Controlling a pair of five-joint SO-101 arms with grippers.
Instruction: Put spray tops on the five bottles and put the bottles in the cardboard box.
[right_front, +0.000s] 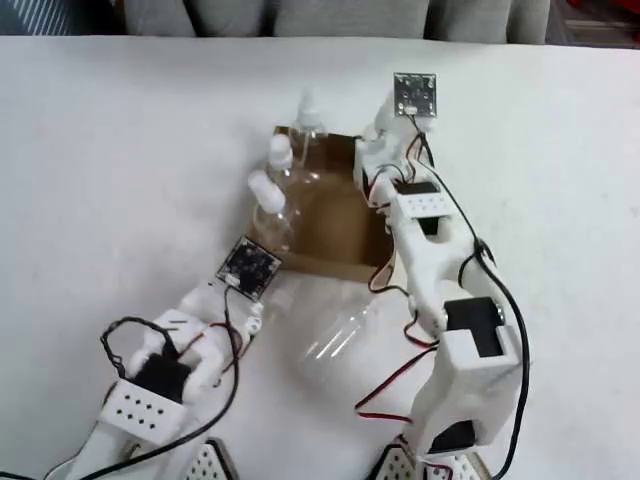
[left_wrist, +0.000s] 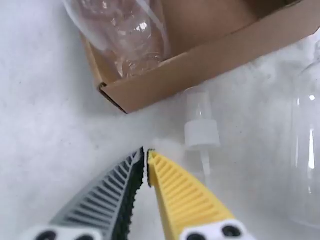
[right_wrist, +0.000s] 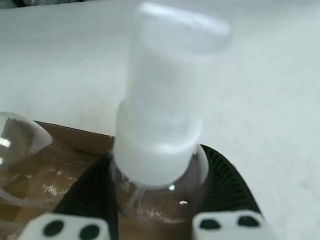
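Right claw (right_wrist: 157, 187) clamped on capped bottle (right_wrist: 160, 150) at box (right_wrist: 75, 140); left claw (left_wrist: 146, 155) together near spray top (left_wrist: 201, 132).

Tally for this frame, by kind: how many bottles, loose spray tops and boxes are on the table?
Bottles with tops on: 4 (three in the cardboard box, one in the right tool)
Bare bottle: 1
Loose spray top: 1
Cardboard box: 1
Total: 7
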